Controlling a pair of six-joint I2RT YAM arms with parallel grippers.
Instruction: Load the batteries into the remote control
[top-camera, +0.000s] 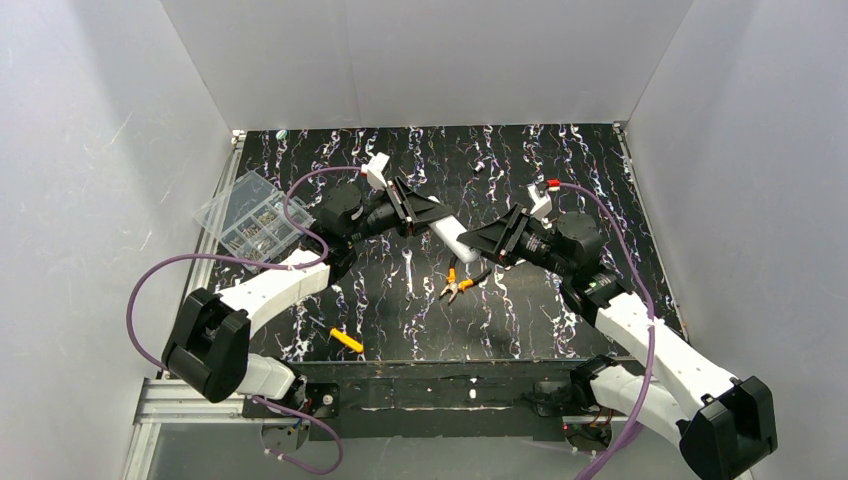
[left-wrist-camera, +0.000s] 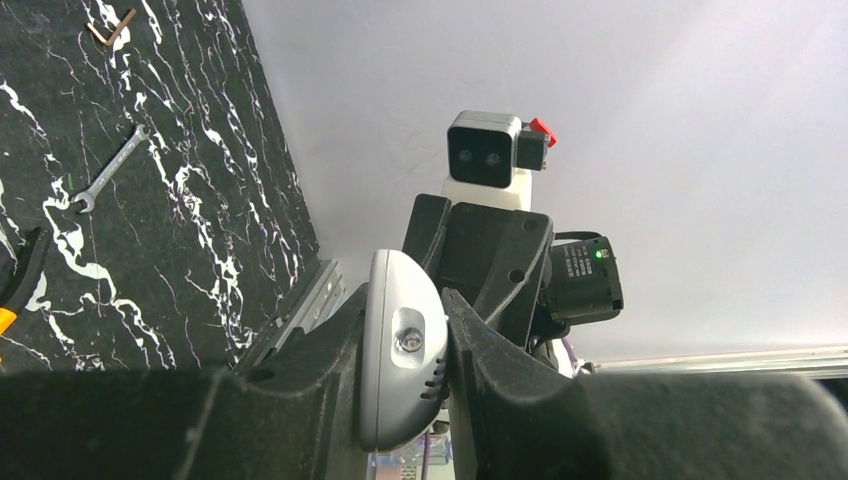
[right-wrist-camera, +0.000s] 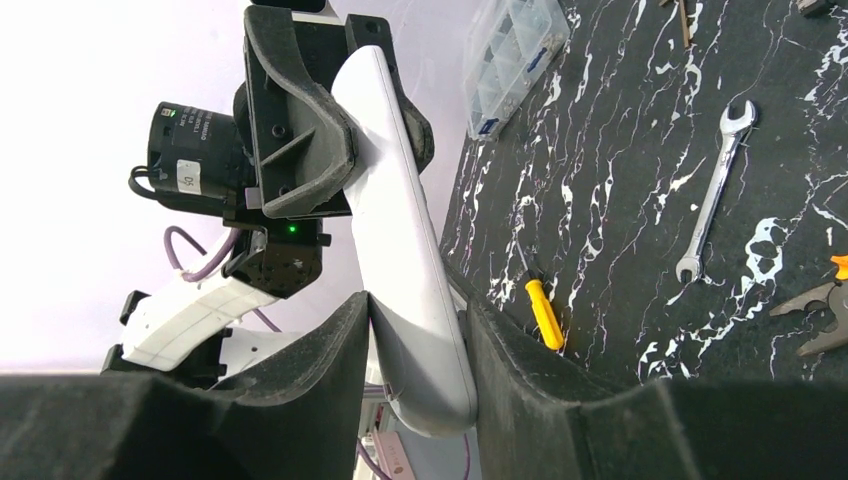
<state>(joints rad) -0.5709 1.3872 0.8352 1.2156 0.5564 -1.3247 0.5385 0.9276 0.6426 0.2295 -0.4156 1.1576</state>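
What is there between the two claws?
The remote control, one end in the left claw, the other in the right claw, seen best from the top view.

I have my left arm (top-camera: 275, 285) and right arm (top-camera: 650, 340) reaching inward, so the two wrists face each other above the middle of the table. My left gripper (top-camera: 422, 212) is clamped on one end of the remote control (top-camera: 450, 236). My right gripper (top-camera: 478, 240) pinches the opposite end, fingers snug against its sides.
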